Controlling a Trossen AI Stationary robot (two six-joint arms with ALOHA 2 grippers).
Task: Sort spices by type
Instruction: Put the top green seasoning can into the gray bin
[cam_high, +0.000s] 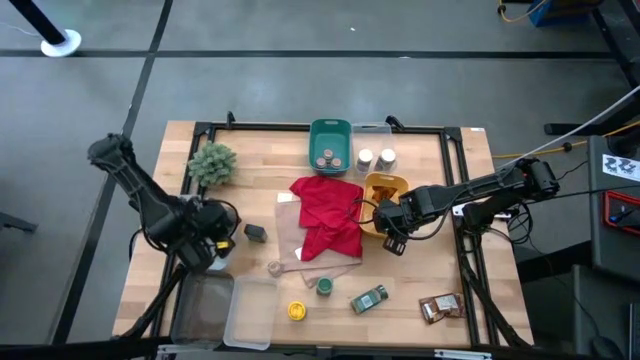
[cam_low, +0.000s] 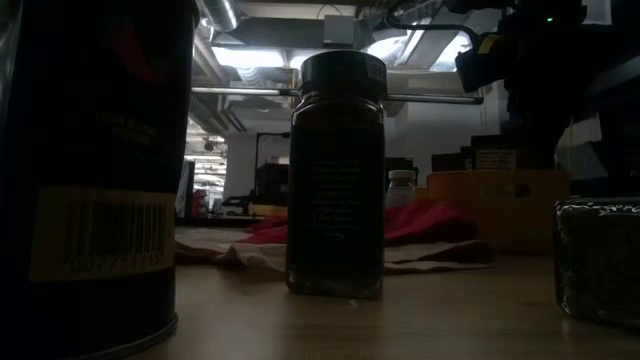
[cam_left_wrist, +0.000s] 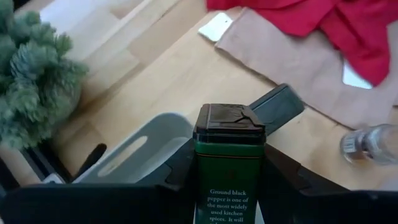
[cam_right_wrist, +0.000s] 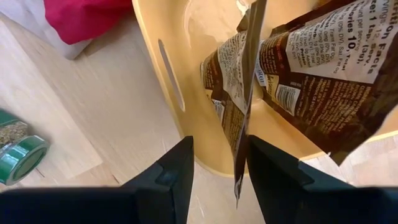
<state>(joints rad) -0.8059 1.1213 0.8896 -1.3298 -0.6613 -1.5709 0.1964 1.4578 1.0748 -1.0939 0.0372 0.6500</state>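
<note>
My left gripper (cam_left_wrist: 230, 168) is shut on a green tin of ground black pepper (cam_left_wrist: 229, 186) with a black lid, at the table's left (cam_high: 212, 243). A dark grey tin (cam_left_wrist: 277, 109) lies on the wood beyond it. My right gripper (cam_right_wrist: 217, 168) is open at the near rim of the yellow bin (cam_right_wrist: 155, 56). A brown foil packet (cam_right_wrist: 311, 68) leans in that bin, and its seam edge (cam_right_wrist: 241, 155) stands in the gap between my fingers. Other jars (cam_high: 323, 287) and packets (cam_high: 440, 307) lie on the near side of the table. My left gripper pinches the pepper tin's body just below the lid (cam_left_wrist: 229, 152) between the two fingers, one on each side. The fingers lie along the tin, and its lid end points forward past them. My right gripper has the packet's seam edge close by one finger (cam_right_wrist: 270, 168); whether they touch, I cannot tell.
A red cloth (cam_high: 325, 215) on tan cloth covers the table's middle. The bushy green plant (cam_high: 212, 162) stands far left. A teal bin (cam_high: 330, 145) and a clear bin (cam_high: 375, 158) at the far edge hold jars. Clear containers (cam_high: 225, 310) sit near left.
</note>
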